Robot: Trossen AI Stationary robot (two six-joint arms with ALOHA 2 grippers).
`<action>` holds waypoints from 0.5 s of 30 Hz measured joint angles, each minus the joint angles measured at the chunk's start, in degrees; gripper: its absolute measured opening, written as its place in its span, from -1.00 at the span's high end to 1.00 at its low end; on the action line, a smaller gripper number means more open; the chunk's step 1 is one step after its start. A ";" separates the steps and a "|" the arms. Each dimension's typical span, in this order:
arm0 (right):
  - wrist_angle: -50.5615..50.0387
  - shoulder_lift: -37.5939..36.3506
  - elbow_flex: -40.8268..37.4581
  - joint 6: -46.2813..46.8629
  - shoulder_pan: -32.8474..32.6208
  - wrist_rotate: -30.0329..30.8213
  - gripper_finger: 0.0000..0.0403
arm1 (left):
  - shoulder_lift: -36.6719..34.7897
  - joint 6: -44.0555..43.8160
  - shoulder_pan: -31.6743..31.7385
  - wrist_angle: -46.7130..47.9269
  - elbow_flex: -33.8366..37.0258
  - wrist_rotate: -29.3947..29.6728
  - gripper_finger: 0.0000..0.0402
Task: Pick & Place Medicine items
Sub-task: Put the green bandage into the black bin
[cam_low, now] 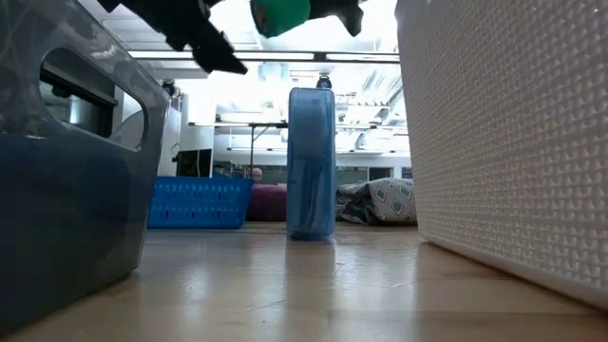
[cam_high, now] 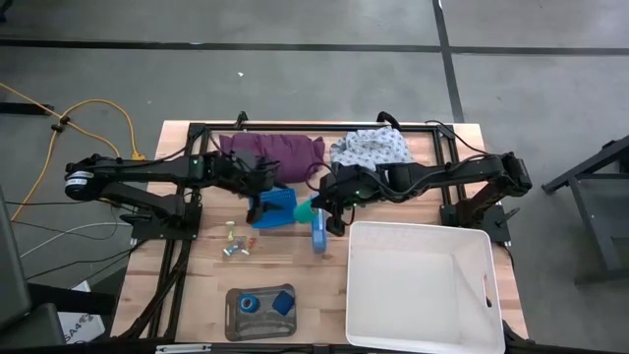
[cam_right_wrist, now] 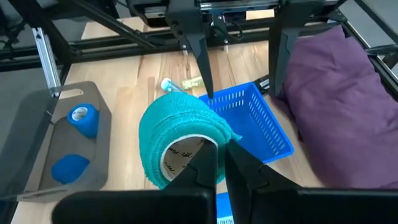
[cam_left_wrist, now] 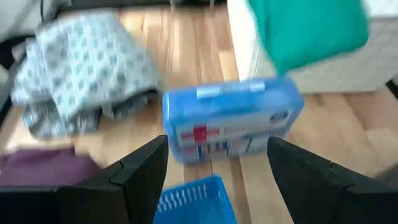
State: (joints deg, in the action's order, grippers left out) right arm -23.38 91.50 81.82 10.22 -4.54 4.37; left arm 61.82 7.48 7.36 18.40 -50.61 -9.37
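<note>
My right gripper (cam_high: 318,204) is shut on the green roll (cam_right_wrist: 177,140) and holds it in the air above the table's middle, just over an upright blue first-aid box (cam_high: 319,234). My left gripper (cam_left_wrist: 217,146) is open and touches nothing. It hovers over a blue basket (cam_high: 275,208), facing the box (cam_left_wrist: 230,118). Several tiny pale vials (cam_high: 236,242) lie on the wood. A blue roll (cam_high: 250,303) and a small blue block (cam_high: 284,301) lie in a grey tray (cam_high: 234,324). My right gripper pinches the green roll's wall (cam_right_wrist: 229,138), one finger inside the cardboard core and one outside. The fingers come slanting down from the table's right side. The roll is lifted clear (cam_low: 280,14), with its open end facing the wrist.
A large white bin (cam_high: 423,236) fills the near right of the table. A purple cloth (cam_high: 270,152) and a patterned cloth (cam_high: 371,147) lie along the far edge, inside a black frame. Bare wood shows between the vials and the tray.
</note>
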 joint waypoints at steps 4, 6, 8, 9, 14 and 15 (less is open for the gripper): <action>1.04 0.00 0.00 -0.18 0.00 -0.01 0.96 | 0.00 0.62 -0.93 -4.41 0.00 -0.13 -0.32; 1.46 0.00 0.00 -0.56 0.00 -0.01 0.96 | 0.00 0.64 -1.44 -6.01 0.00 -0.13 -0.32; 2.04 0.00 0.00 -1.09 0.00 0.20 0.96 | 0.00 0.67 -1.82 -7.39 0.00 -0.15 -0.32; 2.25 0.00 0.00 -1.11 0.00 0.34 0.96 | 0.00 0.66 -2.00 -8.03 0.00 -0.13 -0.32; 2.51 0.00 0.00 -1.51 0.02 2.39 0.96 | 0.00 0.67 -2.06 -9.36 0.00 -0.11 -0.32; 2.60 0.00 0.00 -1.51 0.02 2.85 0.96 | 0.00 0.67 -2.04 -9.51 0.00 -0.09 -0.32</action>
State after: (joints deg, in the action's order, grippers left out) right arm -20.77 91.50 81.82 8.71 -4.51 7.22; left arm 61.82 8.15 5.32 8.89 -50.61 -9.45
